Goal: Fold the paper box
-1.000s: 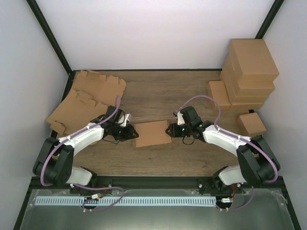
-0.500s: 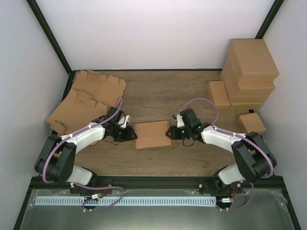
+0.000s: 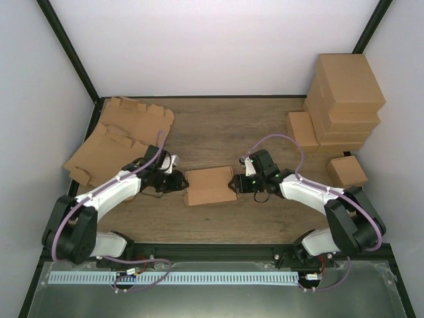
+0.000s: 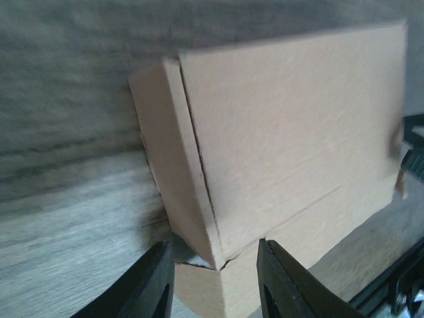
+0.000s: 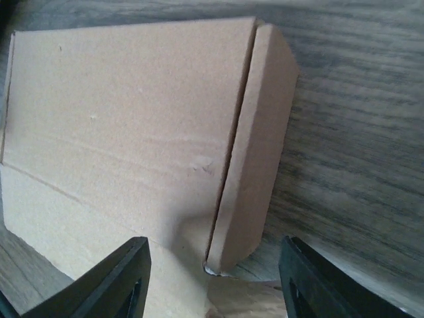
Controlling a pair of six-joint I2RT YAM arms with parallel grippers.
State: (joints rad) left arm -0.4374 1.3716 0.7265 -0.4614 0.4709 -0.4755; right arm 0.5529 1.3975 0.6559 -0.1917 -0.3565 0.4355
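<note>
at bench (image 3: pixel 218 132) centre the paper box (image 3: pixel 211 185) lies nearly closed. left pincer (image 3: pixel 180 183) part-spread astride its left end; right pincer (image 3: pixel 236 183) spread wide about the right flap. advise pressing both ends inward evenly to seat the flaps.

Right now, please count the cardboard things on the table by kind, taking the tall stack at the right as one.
paper box, in the middle: 1
flat cut sheets: 2
loose closed boxes: 2
stack of boxes: 1
Total: 6
</note>
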